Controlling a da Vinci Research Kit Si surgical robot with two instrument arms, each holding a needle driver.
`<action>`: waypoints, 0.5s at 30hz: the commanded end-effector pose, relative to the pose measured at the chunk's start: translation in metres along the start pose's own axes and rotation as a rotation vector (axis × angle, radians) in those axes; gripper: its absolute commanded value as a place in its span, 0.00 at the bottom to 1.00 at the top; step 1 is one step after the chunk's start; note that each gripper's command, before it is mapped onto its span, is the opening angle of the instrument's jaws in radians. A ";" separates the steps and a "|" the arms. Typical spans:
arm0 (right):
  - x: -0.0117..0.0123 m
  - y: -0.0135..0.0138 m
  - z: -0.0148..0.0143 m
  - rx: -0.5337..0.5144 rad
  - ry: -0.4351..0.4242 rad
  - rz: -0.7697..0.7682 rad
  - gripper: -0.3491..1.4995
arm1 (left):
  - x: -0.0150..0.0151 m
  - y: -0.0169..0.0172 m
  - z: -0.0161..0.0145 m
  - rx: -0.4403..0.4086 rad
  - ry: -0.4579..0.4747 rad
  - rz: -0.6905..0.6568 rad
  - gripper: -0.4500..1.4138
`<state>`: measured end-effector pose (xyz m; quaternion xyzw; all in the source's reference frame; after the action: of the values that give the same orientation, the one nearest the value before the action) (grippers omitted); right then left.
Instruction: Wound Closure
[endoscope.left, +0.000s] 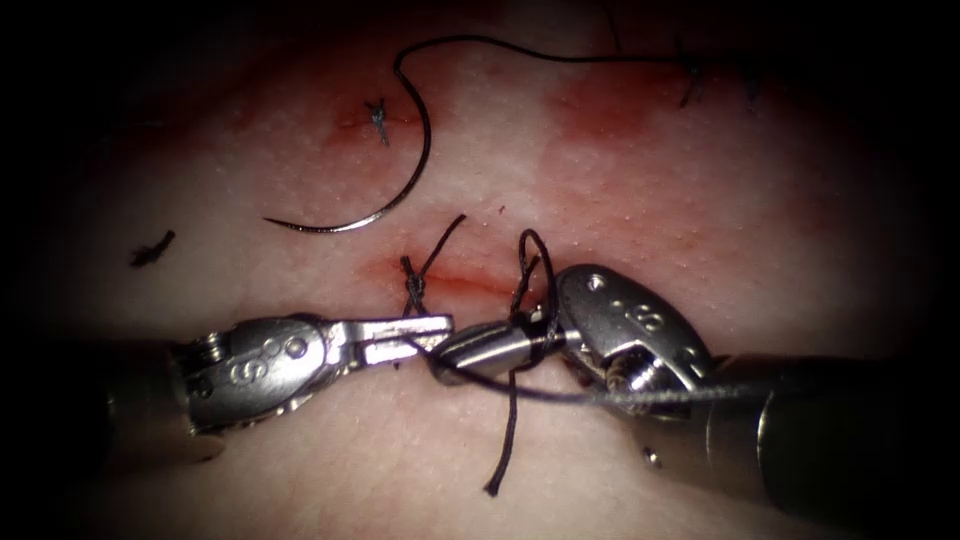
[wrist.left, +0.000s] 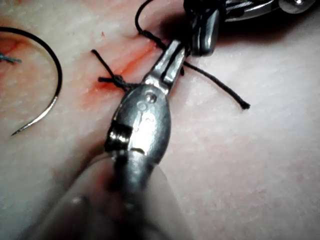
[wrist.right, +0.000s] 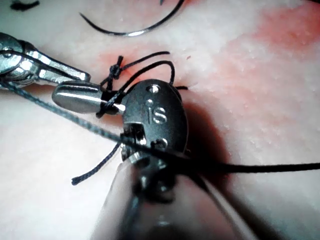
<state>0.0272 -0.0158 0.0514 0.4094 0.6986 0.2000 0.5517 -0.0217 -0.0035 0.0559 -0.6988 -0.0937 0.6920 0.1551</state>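
Both tools meeting over the cut, needle lying free on the tissue.

The left tool (endoscope.left: 435, 327) is reaching in with its jaws closed on the thread (endoscope.left: 512, 400), right beside the right tool (endoscope.left: 470, 352), whose jaws are closed with thread looped around them. The curved needle (endoscope.left: 395, 195) is resting on the tissue (endoscope.left: 620, 190) above the cut (endoscope.left: 465, 282), not in it, held by neither tool.

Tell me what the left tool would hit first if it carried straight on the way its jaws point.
Likely the right tool: the left tool points right along the cut, its tips almost at the right tool's thread-wrapped jaws. The thread there may touch first; depth is unclear. The needle lies free on the tissue.
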 end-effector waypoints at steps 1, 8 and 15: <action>-0.0009 0.0000 0.0003 0.055 -0.059 -0.015 0.00 | -0.0007 -0.0001 0.0008 -0.011 -0.002 -0.002 0.00; -0.0012 -0.0007 0.0009 0.238 -0.232 -0.104 0.23 | -0.0007 -0.0003 0.0015 -0.026 -0.007 -0.004 0.00; -0.0020 -0.0020 0.0023 0.309 -0.432 -0.173 0.54 | -0.0006 0.0002 0.0017 -0.038 -0.005 -0.003 0.00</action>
<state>0.0281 -0.0187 0.0499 0.4562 0.6137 -0.0573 0.6418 -0.0229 -0.0034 0.0558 -0.6992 -0.1085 0.6925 0.1411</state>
